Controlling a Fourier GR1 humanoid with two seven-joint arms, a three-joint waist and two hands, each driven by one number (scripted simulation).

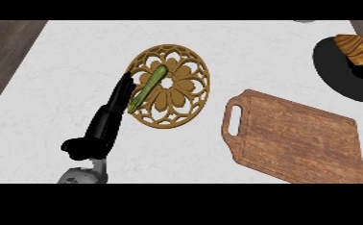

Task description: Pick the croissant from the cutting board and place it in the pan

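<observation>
The brown wooden cutting board (297, 140) lies at the lower right with nothing on it. A black pan (333, 72) is cut off by the right edge. On the pan's upper part rests a golden-brown ridged croissant (349, 45), only partly in view. My left hand (102, 123) comes in from the lower left, far from the board and pan. Its fingers (122, 92) are straight and lie along the left rim of a golden trivet, holding nothing. My right hand does not show.
An ornate round golden trivet (177, 92) sits in the middle of the white counter (269, 51). A green courgette (147, 88) lies slanted across the trivet's left part, next to my fingers. Dark wood shows beyond the counter's left edge.
</observation>
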